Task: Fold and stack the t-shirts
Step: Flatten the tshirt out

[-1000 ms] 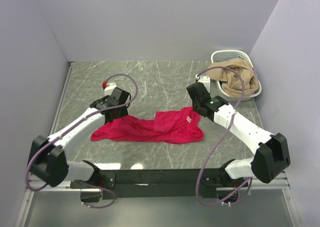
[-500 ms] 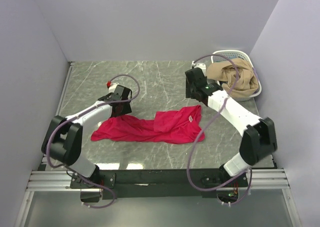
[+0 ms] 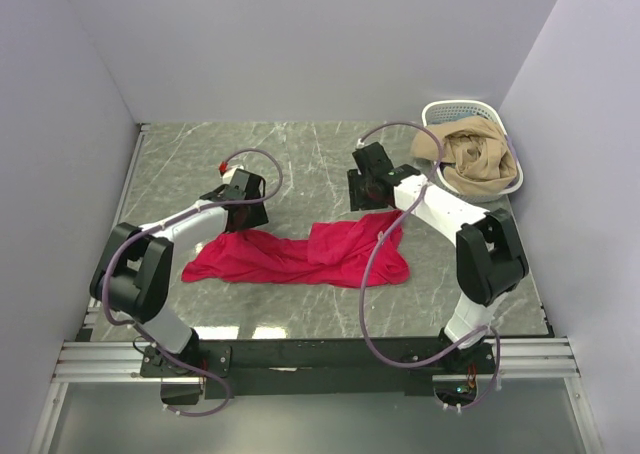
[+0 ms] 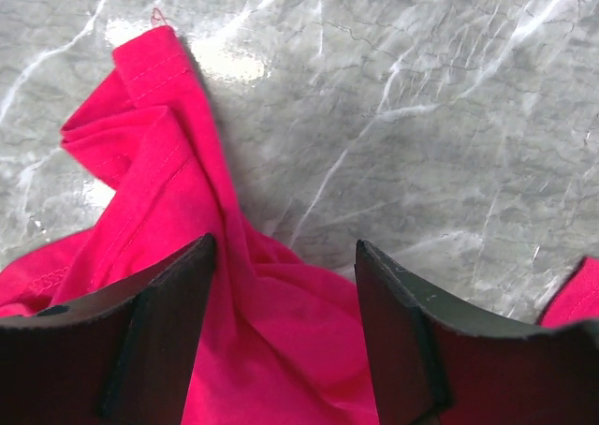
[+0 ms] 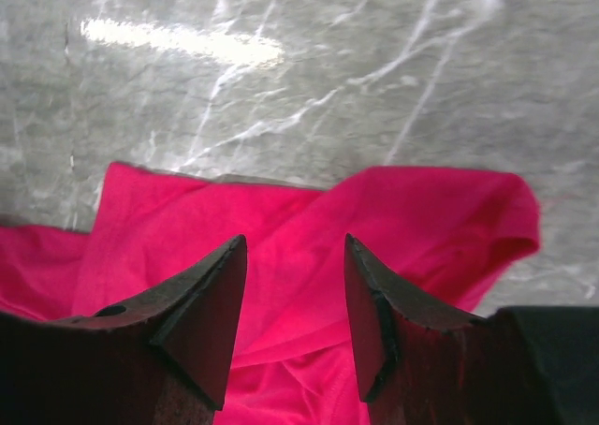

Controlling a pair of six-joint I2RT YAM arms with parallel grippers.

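On the left of the grey marbled worktop (image 3: 300, 149), the left arm reaches out from its base and ends over the middle left part of the slab. The left end effector (image 3: 243, 196) hangs just above the left end of the red t-shirt (image 3: 300, 257). In the left wrist view the left end effector (image 4: 285, 252) has its two dark fingers (image 4: 159, 341) set well apart with nothing gripped between them. Red t-shirt (image 4: 271, 350) cloth lies below the gap, and a folded, hemmed strip of it runs away toward the upper left across the bare stone.

The red t-shirt lies crumpled in a long band across the middle of the worktop, nearer the arms' bases than the back wall. Its left end is thin and flat, and its right part is bunched and doubled over.

To the right, the right arm bends back toward the centre. The right end effector (image 3: 368, 182) sits over the far edge of the shirt's right part, and its lilac cable (image 3: 372, 264) droops across the cloth there. From the right wrist, the right end effector (image 5: 295, 247) shows its jaws moderately parted and empty, with the red t-shirt (image 5: 309, 210) spread below them and a rounded fold off to the right.

In the far right corner stands a white lattice basket (image 3: 440, 109) with a heap of tan cloth (image 3: 475, 156) in it, well apart from the shirt.
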